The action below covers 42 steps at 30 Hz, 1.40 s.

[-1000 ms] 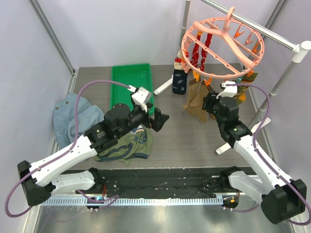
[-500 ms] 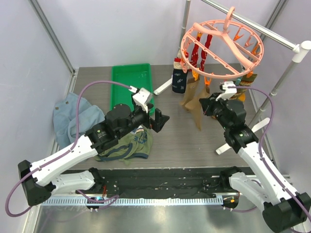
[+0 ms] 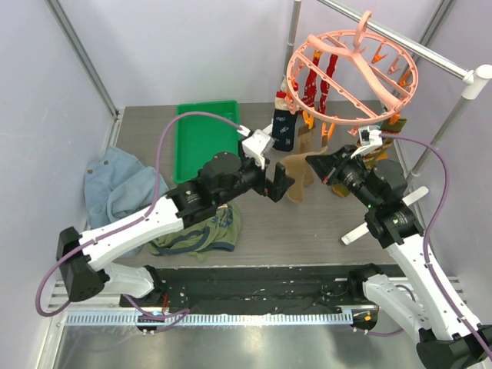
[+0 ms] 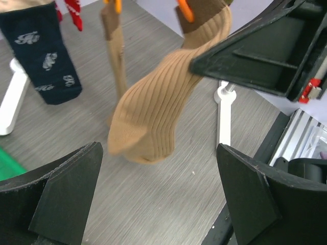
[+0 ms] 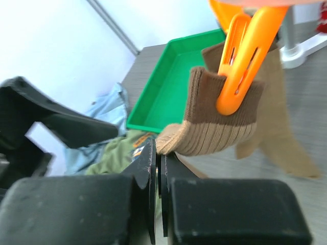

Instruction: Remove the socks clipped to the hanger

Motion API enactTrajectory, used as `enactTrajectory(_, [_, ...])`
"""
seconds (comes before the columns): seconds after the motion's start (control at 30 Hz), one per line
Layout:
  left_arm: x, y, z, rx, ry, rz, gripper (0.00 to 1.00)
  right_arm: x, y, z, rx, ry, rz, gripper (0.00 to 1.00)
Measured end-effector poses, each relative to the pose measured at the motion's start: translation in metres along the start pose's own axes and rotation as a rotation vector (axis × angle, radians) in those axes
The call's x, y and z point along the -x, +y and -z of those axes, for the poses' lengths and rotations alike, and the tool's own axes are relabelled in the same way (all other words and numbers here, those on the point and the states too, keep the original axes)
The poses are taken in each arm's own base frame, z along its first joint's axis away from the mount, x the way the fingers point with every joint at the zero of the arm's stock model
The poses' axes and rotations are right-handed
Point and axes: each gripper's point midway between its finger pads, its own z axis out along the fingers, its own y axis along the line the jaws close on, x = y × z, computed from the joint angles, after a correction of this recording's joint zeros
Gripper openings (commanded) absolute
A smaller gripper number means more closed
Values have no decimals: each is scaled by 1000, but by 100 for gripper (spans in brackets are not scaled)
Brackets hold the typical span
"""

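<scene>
Right gripper [image 5: 158, 168] pinches the tan sock [image 4: 153, 107] below its orange clip [image 5: 231, 97] at the near edge of the hanger [image 3: 352, 51]; a steady downward pull should free it. Left gripper [image 4: 158, 199] gapes open.

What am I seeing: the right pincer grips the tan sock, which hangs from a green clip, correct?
Not quite. The clip is orange, not green, as the right wrist view shows. The rest holds: the right pincer grips the tan sock, which hangs from that clip.
</scene>
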Motion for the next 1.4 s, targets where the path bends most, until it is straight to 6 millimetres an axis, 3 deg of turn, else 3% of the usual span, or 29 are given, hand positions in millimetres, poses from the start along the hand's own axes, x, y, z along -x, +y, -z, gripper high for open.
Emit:
enactTrajectory(0.13, [-9,-10,-23,-4,10,-7,99,-1,7,2,24,9,-64,1])
enactTrajectory(0.33, [-37,-11,-55,48,48,-54,96,3,17,8,47,-2,-131,1])
enactTrajectory(0.43, [-46,-8,-65,85,49,-76,80,4,19,9,53,-3,-155,1])
enactTrajectory(0.47, [-49,-6,-68,99,47,-86,62,4,20,9,55,-1,-163,1])
enactTrajectory(0.53, [-49,-4,-73,117,35,-98,36,4,21,9,58,1,-179,1])
enactTrajectory(0.6, [-48,-4,-77,126,22,-101,22,4,22,10,59,0,-186,1])
enactTrajectory(0.63, [-46,-3,-78,128,18,-108,9,4,22,10,58,0,-189,1])
enactTrajectory(0.7, [-44,-4,-79,125,8,-114,0,5,23,12,62,-5,-190,10])
enactTrajectory(0.8, [-43,-7,-79,111,4,-112,0,5,23,15,59,-4,-188,31])
enactTrajectory(1.0, [-46,-20,-73,37,34,-97,0,7,14,25,-41,42,-156,53])
enactTrajectory(1.23, [-36,-34,-63,-28,29,-55,0,58,13,44,-192,-11,-59,67])
enactTrajectory(1.4, [-48,-35,-61,-39,63,-39,0,96,5,56,-319,-71,20,74])
